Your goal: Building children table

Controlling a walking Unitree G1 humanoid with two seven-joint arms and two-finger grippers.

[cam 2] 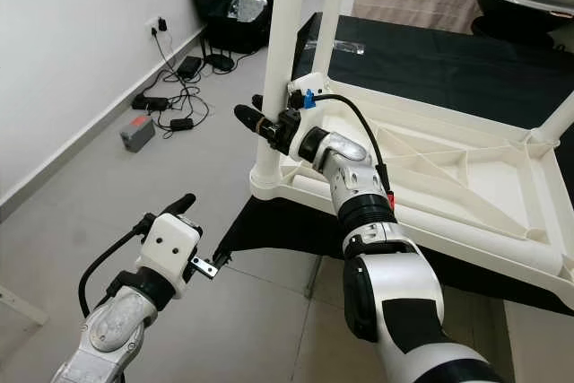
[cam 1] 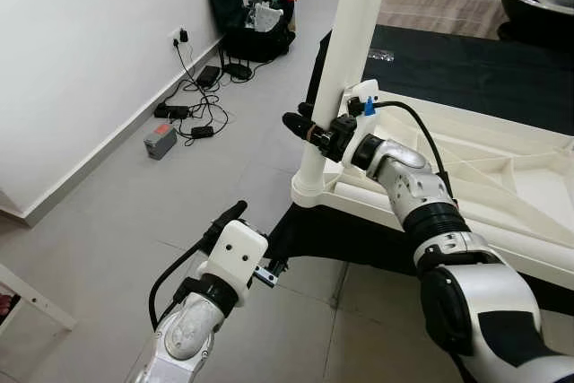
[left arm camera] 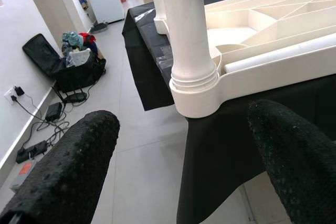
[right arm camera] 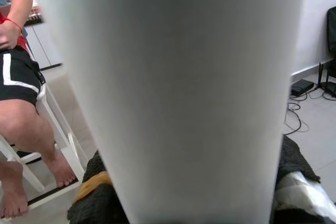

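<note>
Black padded fingers (left arm camera: 73, 166) of your left end effector (cam 1: 235, 214) are spread apart, hovering low over the grey floor (cam 1: 134, 221) just short of the table corner. To its right, your right end effector (cam 1: 309, 127) is clamped around the white table leg (cam 1: 354, 33), which stands upright in the corner socket of the upturned tabletop (cam 1: 502, 177).

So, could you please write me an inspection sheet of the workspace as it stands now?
Surface: grey tiled floor, black mat.
Job's things: white tabletop lying upside down; white leg upright in its corner socket.
Clutter: open bag of clothes by the wall.
Grippers: right gripper closed around the leg; left gripper open, low, apart from the corner.
Cables: plugs, adapters and cords along the wall.
Surroundings: white wall; seated person.
</note>
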